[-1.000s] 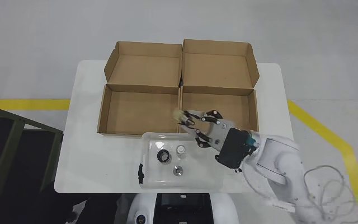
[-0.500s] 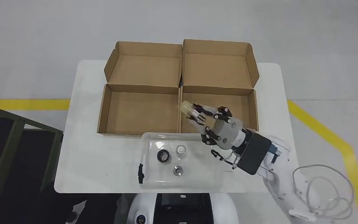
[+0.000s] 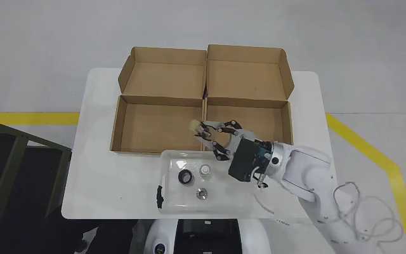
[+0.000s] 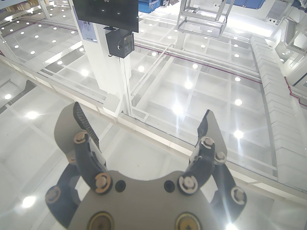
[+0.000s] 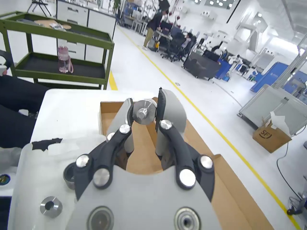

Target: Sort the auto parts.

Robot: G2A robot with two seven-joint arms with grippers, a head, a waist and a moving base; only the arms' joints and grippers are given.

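My right gripper (image 3: pixel 203 131) is shut on a small silver metal part with a stud (image 5: pixel 143 115), pale at the fingertips (image 3: pixel 196 127) in the top view. It hangs over the shared wall between the left cardboard box (image 3: pixel 152 127) and the right cardboard box (image 3: pixel 269 124), at the left box's right end. A clear plastic tray (image 3: pixel 238 193) at the table's front holds a black ring (image 3: pixel 185 177), a small silver part (image 3: pixel 205 170) and a silver disc with a hole (image 3: pixel 202 194). My left gripper (image 4: pixel 141 118) points up at the ceiling, open and empty.
Both boxes have their lids folded open towards the back (image 3: pixel 168 73). The white table (image 3: pixel 95 171) has bare room to the left of the tray. A green shelf cart (image 5: pixel 60 41) stands on the floor beyond the table's left side.
The right gripper, still holding the part, swung from over the right box's left end back left to the wall between the boxes. The forearm has turned.
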